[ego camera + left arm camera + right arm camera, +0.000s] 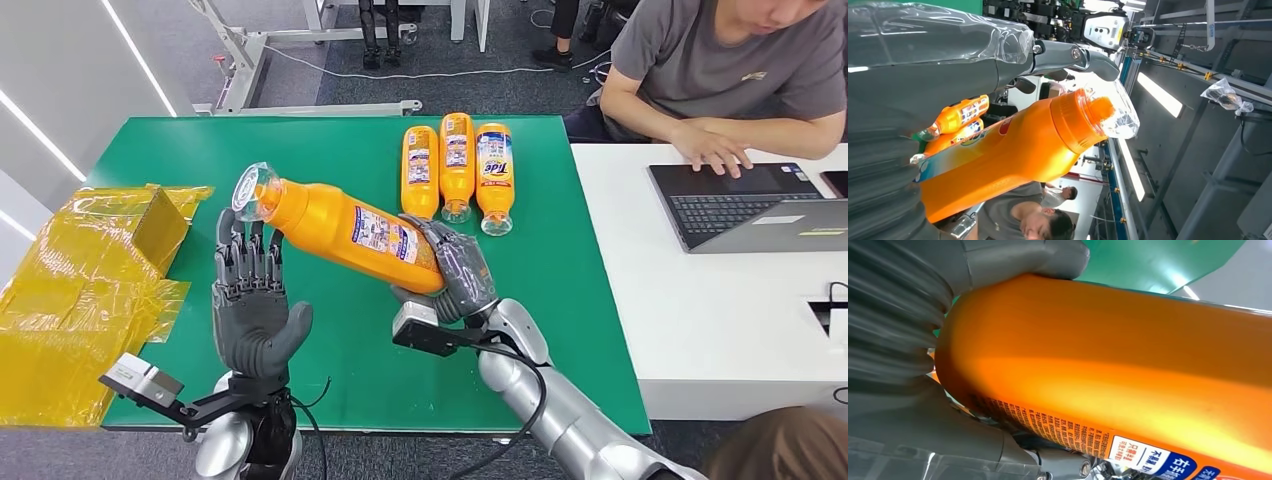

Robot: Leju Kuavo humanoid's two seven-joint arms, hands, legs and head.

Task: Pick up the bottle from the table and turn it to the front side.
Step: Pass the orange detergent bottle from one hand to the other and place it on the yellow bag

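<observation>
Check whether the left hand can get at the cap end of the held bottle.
Probably yes: the left hand is open just below the bottle's cap end, nothing between them; the right hand grips the base.

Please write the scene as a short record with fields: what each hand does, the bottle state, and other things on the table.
right hand: grips the base end of the orange bottle
left hand: open, fingers up, beside the bottle's clear cap
orange bottle: lifted above the green table, tilted, small-print label up
other bottles: three, lying side by side
yellow wrapping: at the table's left edge
</observation>
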